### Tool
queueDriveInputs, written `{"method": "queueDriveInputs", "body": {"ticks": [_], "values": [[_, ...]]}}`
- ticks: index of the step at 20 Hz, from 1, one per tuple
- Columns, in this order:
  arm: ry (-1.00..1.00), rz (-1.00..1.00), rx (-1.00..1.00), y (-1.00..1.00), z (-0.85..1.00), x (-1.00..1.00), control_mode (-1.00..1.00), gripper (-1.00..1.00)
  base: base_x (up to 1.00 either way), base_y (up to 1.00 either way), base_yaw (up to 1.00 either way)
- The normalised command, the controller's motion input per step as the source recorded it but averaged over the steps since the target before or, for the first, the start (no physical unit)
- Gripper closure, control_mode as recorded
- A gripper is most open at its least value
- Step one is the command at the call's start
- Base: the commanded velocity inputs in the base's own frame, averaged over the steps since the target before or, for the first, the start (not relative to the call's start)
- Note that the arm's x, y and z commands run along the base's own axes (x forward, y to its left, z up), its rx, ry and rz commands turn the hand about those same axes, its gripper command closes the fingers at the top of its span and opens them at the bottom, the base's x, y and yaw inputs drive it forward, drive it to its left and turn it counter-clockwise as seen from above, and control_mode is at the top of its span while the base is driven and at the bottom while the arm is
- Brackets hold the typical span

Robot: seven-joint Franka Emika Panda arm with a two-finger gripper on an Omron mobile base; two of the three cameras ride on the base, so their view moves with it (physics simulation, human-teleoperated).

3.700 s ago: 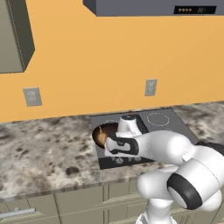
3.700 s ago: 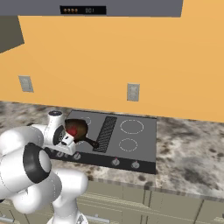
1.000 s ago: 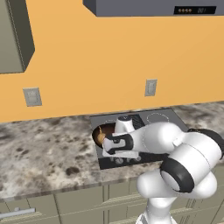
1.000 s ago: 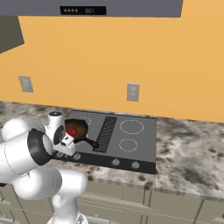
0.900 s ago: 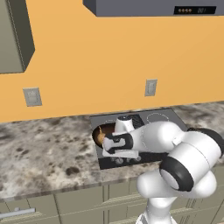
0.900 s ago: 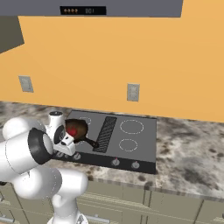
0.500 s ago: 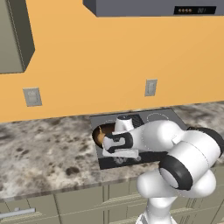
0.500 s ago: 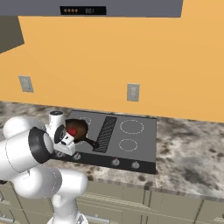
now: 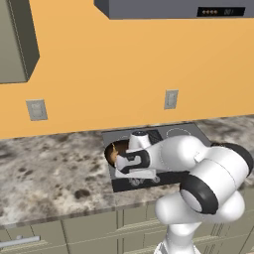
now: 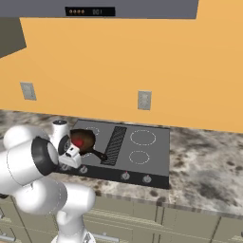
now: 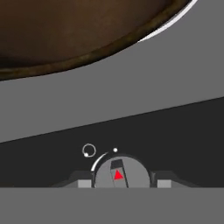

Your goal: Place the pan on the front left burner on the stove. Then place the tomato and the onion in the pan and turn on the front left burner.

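Observation:
The dark pan (image 10: 84,141) sits on the front left burner (image 11: 168,24) of the black stove (image 10: 142,152). The red tomato (image 10: 79,142) lies inside it, and the tan onion (image 9: 116,151) shows in the pan (image 9: 112,153) from the left side. My gripper (image 11: 122,183) hangs low over the stove's front left edge (image 9: 121,166), just in front of the pan's brown rim (image 11: 87,54). It is shut on a round grey knob (image 11: 122,173) with a red mark, one fingertip (image 11: 85,183) against each side of the knob.
More grey knobs (image 10: 125,176) line the stove's front strip. A ribbed grille (image 10: 115,140) runs down its middle, with two ring burners (image 10: 142,137) to the right. Speckled granite counter (image 9: 54,168) spreads on both sides, and an orange wall with outlets (image 10: 144,100) rises behind.
The hand has edged slightly left along the stove's front edge. The pan, tomato and onion have stayed in place.

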Motion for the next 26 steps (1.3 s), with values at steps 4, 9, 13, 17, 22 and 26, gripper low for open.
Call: {"method": "queueDriveInputs", "body": {"ticks": [4, 9, 13, 17, 22, 26], "values": [[0.00, 0.23, 0.00, 0.00, -0.27, 0.00, -1.00, 1.00, 0.00, 0.00, 0.00], [0.00, 0.32, 0.00, 0.00, -0.27, 0.00, -1.00, 1.00, 0.00, 0.00, 0.00], [0.00, 0.42, 0.00, -0.05, -0.37, -0.01, -1.00, 1.00, 0.00, 0.00, 0.00], [0.00, 0.44, 0.00, -0.15, -0.32, -0.07, -1.00, 1.00, 0.00, 0.00, 0.00], [0.00, 0.44, 0.00, -0.18, -0.30, -0.06, -1.00, 1.00, 0.00, 0.00, 0.00], [0.00, 0.39, 0.00, -0.13, -0.21, -0.01, -1.00, 1.00, 0.00, 0.00, 0.00]]}}
